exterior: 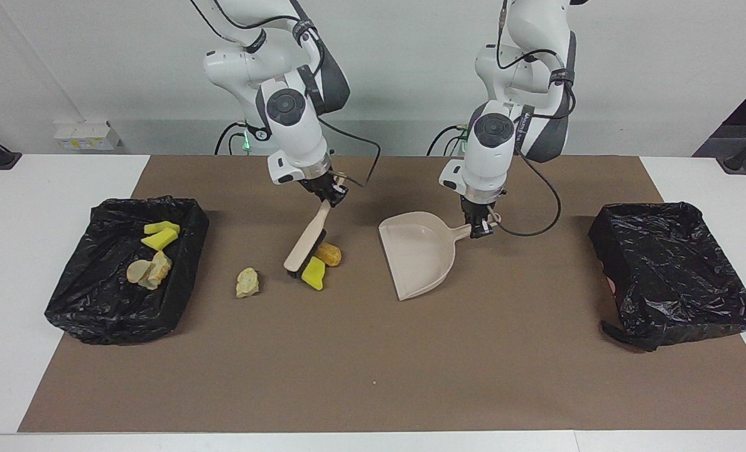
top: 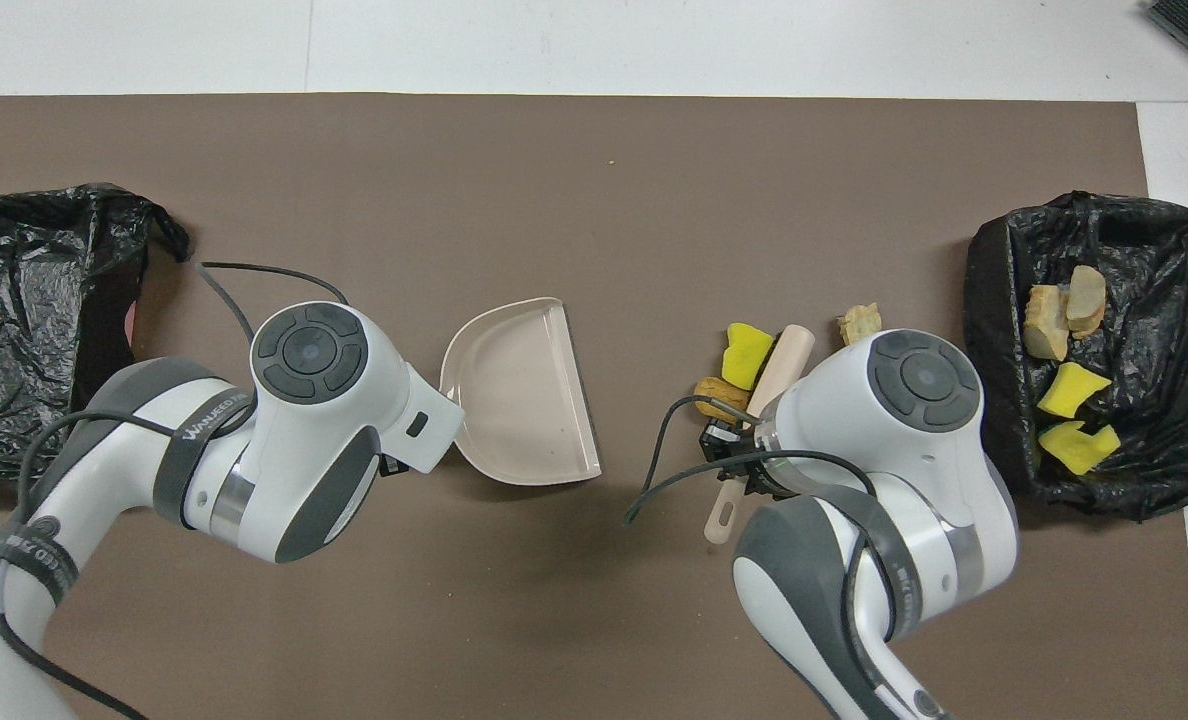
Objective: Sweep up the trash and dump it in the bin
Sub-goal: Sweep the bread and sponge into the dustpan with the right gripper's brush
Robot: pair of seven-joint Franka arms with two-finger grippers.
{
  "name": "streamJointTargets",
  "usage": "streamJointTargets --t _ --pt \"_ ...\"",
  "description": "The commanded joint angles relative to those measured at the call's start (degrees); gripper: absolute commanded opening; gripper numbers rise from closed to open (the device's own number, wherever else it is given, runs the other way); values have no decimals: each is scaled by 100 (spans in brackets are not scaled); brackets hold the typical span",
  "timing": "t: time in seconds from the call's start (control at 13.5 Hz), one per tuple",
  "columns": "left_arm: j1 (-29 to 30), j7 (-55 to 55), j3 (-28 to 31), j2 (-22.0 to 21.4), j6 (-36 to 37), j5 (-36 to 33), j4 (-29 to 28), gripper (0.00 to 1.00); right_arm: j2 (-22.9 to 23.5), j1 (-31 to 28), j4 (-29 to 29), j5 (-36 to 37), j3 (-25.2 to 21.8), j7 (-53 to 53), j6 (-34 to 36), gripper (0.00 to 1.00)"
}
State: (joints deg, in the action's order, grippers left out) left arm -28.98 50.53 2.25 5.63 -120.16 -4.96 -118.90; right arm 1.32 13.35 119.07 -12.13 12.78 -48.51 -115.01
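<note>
Sweeping toward the dustpan [exterior: 420, 256] clamped in your left gripper [exterior: 481, 230], your right gripper [exterior: 330, 196] (clamped on the brush [exterior: 306, 241]) has the yellow sponge piece [exterior: 313, 274] and brown nugget [exterior: 329, 253] just below it; push on, then fetch the beige lump [exterior: 247, 282].

Two arms are seen, each built of glossy white rounded shells with dark grey bands at the joints. A round dark grey cap with raised segments is set on the end of each wrist housing, and small black grippers are mounted below: the left gripper [exterior: 481, 230] and the right gripper [exterior: 330, 195]. Black cables are looped loosely from forearm to wrist on both arms, and grey lettering is printed on a dark band of the left arm.
</note>
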Motion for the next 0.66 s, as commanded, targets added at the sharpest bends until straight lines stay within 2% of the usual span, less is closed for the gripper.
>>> streamJointTargets --t 0.0,0.22,0.44,0.59 --pt "6 18 29 -229 -157 -85 -248 0 298 150 -620 -36 5 289 171 0" --pt "51 27 29 -238 -148 -85 -309 0 536 37 -1122 350 -12 736 295 0" --pt "51 27 29 -238 -148 -85 -309 0 484 -261 -1246 948 -48 1105 338 0" --pt "51 18 29 -247 -148 -85 -318 0 457 -516 -1246 1081 -65 1579 347 0"
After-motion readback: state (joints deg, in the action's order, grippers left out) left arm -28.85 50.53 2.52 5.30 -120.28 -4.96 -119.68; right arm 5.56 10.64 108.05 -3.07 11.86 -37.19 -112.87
